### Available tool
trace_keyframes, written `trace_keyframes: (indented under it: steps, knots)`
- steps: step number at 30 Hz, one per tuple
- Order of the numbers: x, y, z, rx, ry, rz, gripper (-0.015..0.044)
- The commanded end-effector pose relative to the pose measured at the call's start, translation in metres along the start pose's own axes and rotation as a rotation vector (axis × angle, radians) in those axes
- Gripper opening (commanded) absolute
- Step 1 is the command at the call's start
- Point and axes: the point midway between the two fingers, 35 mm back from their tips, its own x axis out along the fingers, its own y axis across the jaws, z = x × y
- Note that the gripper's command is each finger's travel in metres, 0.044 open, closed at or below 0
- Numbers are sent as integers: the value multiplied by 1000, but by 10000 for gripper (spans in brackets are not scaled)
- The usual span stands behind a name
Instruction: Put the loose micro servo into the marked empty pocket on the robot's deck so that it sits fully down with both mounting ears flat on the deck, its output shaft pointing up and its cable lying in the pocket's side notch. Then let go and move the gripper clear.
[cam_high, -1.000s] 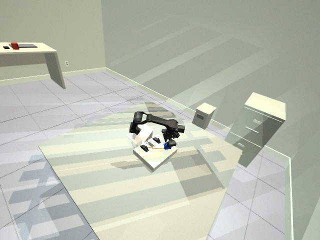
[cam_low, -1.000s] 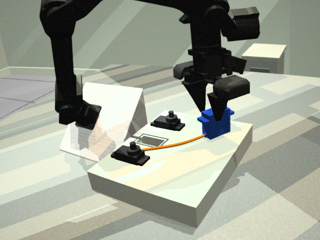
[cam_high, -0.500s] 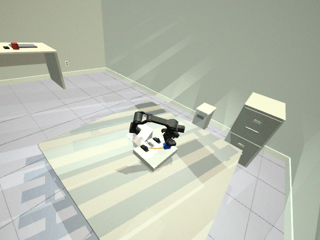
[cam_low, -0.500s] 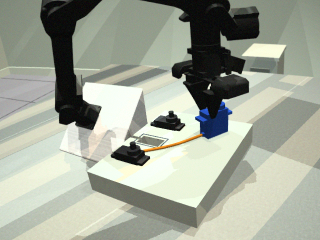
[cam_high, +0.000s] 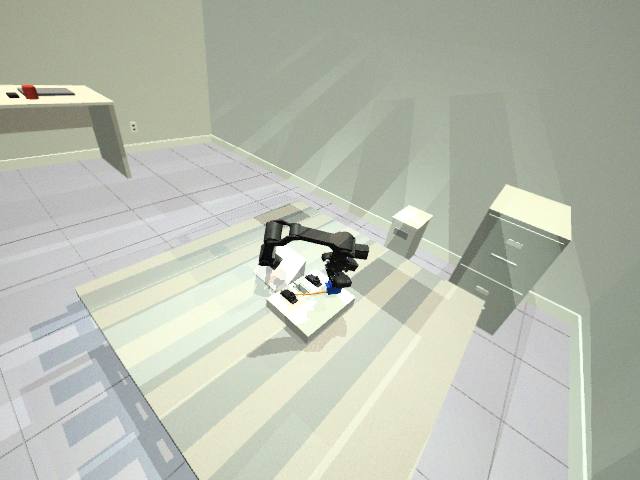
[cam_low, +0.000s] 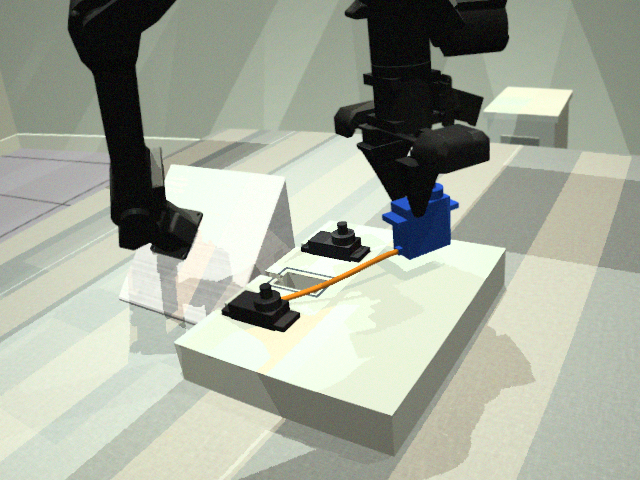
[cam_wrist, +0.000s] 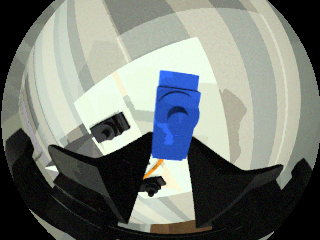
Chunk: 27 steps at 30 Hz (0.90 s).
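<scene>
The blue micro servo (cam_high: 333, 289) (cam_low: 426, 232) (cam_wrist: 175, 130) is upright, output shaft up, a little above the right part of the pale deck (cam_high: 310, 320) (cam_low: 413, 330) (cam_wrist: 140, 85). My gripper (cam_high: 334, 284) (cam_low: 408, 205) (cam_wrist: 171, 139) is shut on its upper body; the far fingertip is partly hidden in the exterior view. The orange cable (cam_high: 312, 293) (cam_low: 356, 267) (cam_wrist: 154, 169) runs from the servo's lower side to the near black servo, passing over the edge of the marked pocket (cam_low: 299, 281). The pocket is empty, and hidden behind a finger in the wrist view.
Two black servos stand on the deck: the near one (cam_high: 289, 296) (cam_low: 261, 308) (cam_wrist: 151, 186) and the far one (cam_high: 313, 280) (cam_low: 336, 242) (cam_wrist: 110, 126), either side of the pocket. A white wedge (cam_low: 222, 211) stands beyond the deck's left edge, behind the black arm part.
</scene>
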Motion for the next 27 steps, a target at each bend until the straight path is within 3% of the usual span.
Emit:
trace_keyframes:
  steps: [1, 27]
  knots:
    - [-2, 8, 2, -1, -7, 1, 0]
    - [-2, -18, -59, 80, -2, 0, 0]
